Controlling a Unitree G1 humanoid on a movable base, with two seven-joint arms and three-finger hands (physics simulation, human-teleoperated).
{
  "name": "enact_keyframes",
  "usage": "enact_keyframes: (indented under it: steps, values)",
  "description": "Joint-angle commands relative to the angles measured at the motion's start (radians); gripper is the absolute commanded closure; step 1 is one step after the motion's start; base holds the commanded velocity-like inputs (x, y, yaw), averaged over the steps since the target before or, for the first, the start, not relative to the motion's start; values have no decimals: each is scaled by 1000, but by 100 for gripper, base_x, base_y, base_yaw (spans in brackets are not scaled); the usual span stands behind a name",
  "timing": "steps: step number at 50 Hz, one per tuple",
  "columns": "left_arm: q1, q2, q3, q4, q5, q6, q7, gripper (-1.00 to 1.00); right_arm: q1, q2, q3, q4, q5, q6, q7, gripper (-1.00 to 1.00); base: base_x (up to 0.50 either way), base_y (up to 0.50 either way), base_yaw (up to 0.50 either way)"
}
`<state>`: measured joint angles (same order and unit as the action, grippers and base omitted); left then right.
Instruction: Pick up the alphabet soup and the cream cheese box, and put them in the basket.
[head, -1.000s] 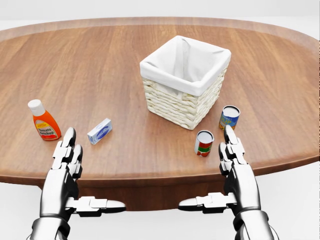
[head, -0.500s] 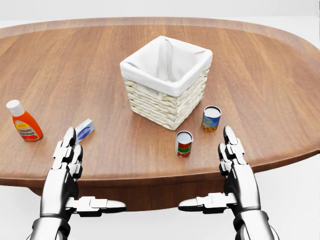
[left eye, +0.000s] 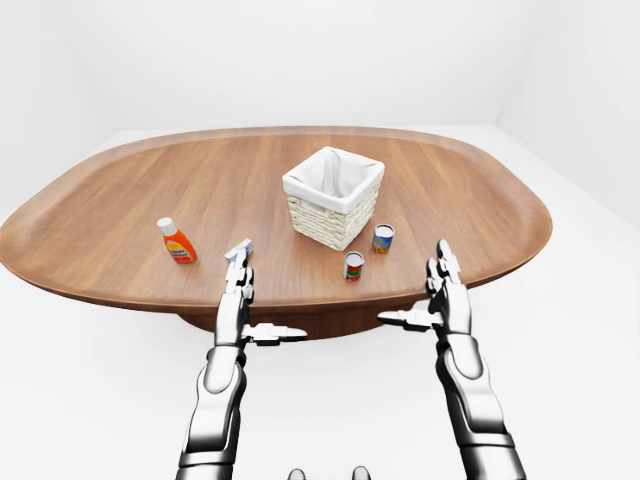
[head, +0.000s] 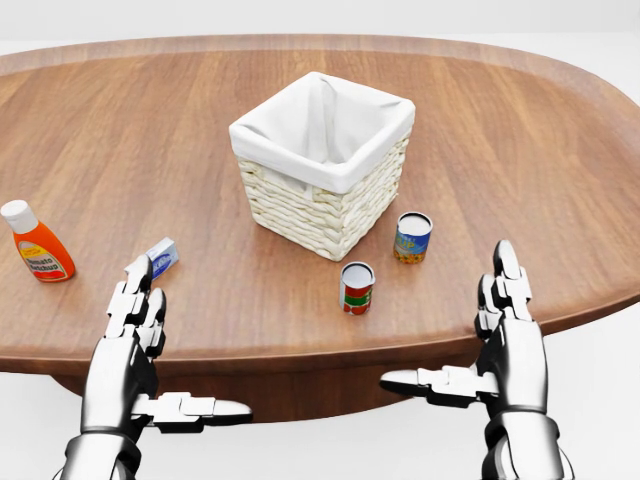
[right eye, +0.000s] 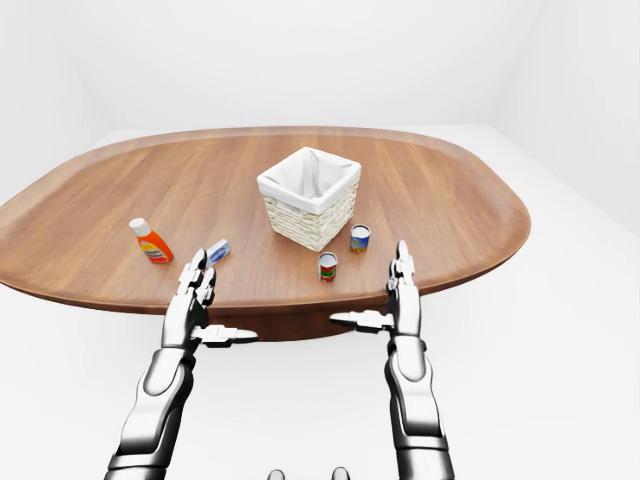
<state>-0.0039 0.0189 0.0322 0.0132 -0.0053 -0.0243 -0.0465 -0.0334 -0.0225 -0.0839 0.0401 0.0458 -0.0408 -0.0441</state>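
Observation:
The blue and yellow alphabet soup can (head: 412, 238) stands upright just right of the white-lined wicker basket (head: 305, 212), near the middle of the head view. The small blue and white cream cheese box (head: 164, 256) lies to the lower left, partly hidden by the fingertips of my left hand (head: 138, 330). This hand is open and hovers at the table's near edge, touching nothing. My right hand (head: 508, 340) is open too, lower right of the soup can and apart from it. Both palms face each other with thumbs pointing inward.
A red and green can (head: 356, 288) stands just below the basket, left of the soup can. An orange ketchup bottle (head: 34, 248) sits at the far left. The oval wooden table (head: 520, 140) stretches beyond the basket, and its near edge runs just above my wrists.
The whole picture has slid left, so the camera has moved right. My right hand has shifted right and slightly up. The left hand holds its place, and its fingertips now overlap the box.

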Motion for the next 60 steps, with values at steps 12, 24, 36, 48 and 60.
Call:
enact_keyframes:
  steps: [12, 24, 36, 48, 60]
  values:
    - [-1, 0, 2, 8, 0, -4, 0, -100, 5, -42, -192, -84, 106, -46, -411, -100, 0, 0, 0]
    - [4, 0, 0, -9, -1, 10, 2, -100, 39, -71, -365, -98, 157, -31, -479, -100, 0, 0, 0]
    - [0, 0, 1, 4, 1, 1, 4, -100, 74, -65, -428, -176, 136, -32, -479, -100, 0, 0, 0]
    - [0, 0, 0, 5, 3, 2, 6, -100, 85, -89, -507, -144, 241, -44, -479, -100, 0, 0, 0]
    - [-4, 0, 0, 17, 8, -6, 8, -100, 106, -100, -558, -150, 261, -44, -479, -100, 0, 0, 0]
